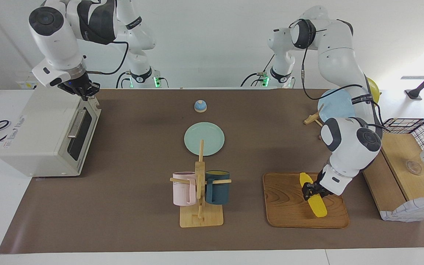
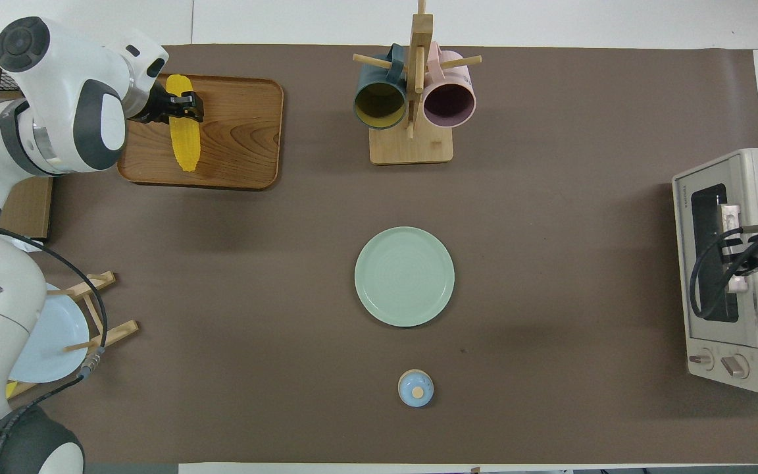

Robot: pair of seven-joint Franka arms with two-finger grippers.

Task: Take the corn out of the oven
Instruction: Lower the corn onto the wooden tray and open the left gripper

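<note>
The corn (image 1: 318, 208) is a bright yellow cob lying on a wooden tray (image 1: 285, 206) toward the left arm's end of the table. It also shows in the overhead view (image 2: 186, 148) on the tray (image 2: 241, 131). My left gripper (image 1: 312, 191) is down at the tray, its fingers closed across the cob's middle (image 2: 178, 105). The cream-white oven (image 1: 39, 125) stands at the right arm's end, its dark glass door shut (image 2: 708, 204). My right gripper (image 1: 83, 92) hovers over the oven's top edge by the door, holding nothing that I can see.
A green plate (image 1: 204, 138) lies mid-table. A wooden mug rack (image 1: 200, 184) with a pink and a dark blue mug stands beside the tray. A small blue bell (image 1: 200, 106) sits nearer the robots. A blue plate on a stand (image 1: 335, 105) and a wire-and-wood shelf (image 1: 403, 158) are by the left arm.
</note>
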